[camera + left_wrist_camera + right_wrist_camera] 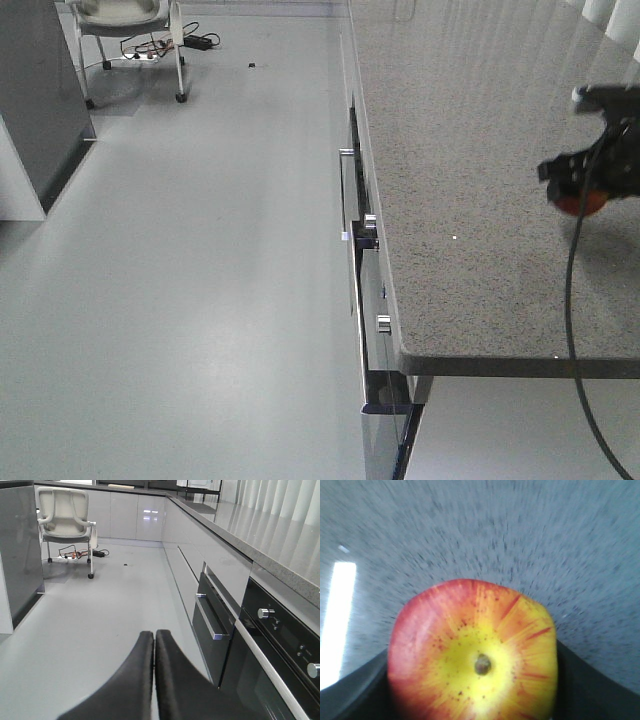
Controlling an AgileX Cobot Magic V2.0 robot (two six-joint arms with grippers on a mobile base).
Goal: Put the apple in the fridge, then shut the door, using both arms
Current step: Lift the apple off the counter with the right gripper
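A red apple (470,655) with a yellow patch round its stem fills the right wrist view, pinched between two black fingers (352,690). In the front view my right gripper (582,196) holds the apple (580,206) just above the speckled grey counter (470,200) near its right edge. My left gripper (154,639) is shut with nothing in it, high over the floor. The dark grey fridge (40,100) stands at the far left, also seen as the fridge (17,555) in the left wrist view. Its inside and its door do not show apart.
A white chair on castors (125,20) stands at the back left with cables (160,50) on the floor. Below the counter run drawer handles (345,190), a dark oven front (270,645) with knobs (265,613), and grey cabinets (125,515).
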